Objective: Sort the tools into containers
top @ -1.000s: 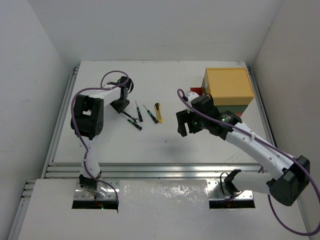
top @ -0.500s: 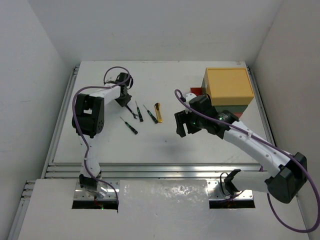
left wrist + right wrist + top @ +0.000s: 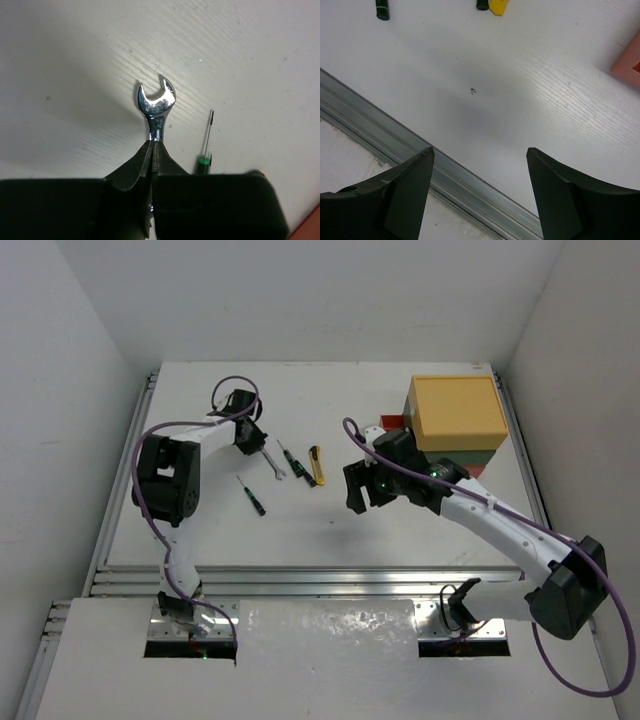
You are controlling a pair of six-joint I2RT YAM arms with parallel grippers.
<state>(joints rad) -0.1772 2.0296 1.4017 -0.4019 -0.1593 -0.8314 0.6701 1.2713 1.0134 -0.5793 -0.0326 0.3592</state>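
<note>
Slippage is the chief risk. The left gripper (image 3: pixel 152 150) is closed, empty, over the bare shank of a silver wrench (image 3: pixel 156 100), and the open-ended head juts out towards 12 o'clock in the wrist view. Not held, the wrench can stay behind once the arm swings. The wrench is still on the table. A thin screwdriver (image 3: pixel 206 145) lies just beside the fingers at 4 o'clock and could be dragged along.

From above, the wrench (image 3: pixel 270 463) sits at 10 o'clock on the table (image 3: pixel 330 530) and the stacked drawer boxes (image 3: pixel 455 415) at 2 o'clock, well apart. The right gripper (image 3: pixel 362 490) hangs between them, jaws spread and empty. A direct carry could clip that arm or sweep the utility knife (image 3: pixel 317 466).
</note>
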